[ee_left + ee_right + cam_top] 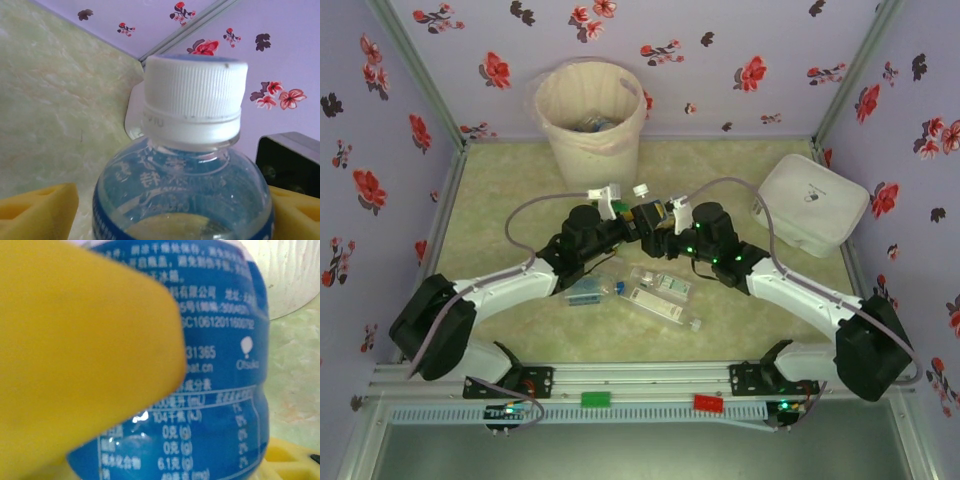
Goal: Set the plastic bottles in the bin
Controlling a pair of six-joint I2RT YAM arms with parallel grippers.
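Note:
One plastic bottle [653, 213], clear with a blue label and a white cap [192, 107], hangs above the table's middle between both grippers. My right gripper [672, 222] is shut on its blue label [220, 390], with a yellow pad [75, 365] pressed against it. My left gripper [165, 217] straddles the bottle's shoulder, and a narrow gap shows beside its left pad [37, 212]. Three more plastic bottles [660, 295] lie on the table under the arms. The cream bin [590, 120] stands at the back left with bottles inside.
A flat white box [813, 205] sits at the right of the table and shows behind the cap in the left wrist view. Floral walls close the back and both sides. The bin's ribbed wall [292, 275] is near the right gripper.

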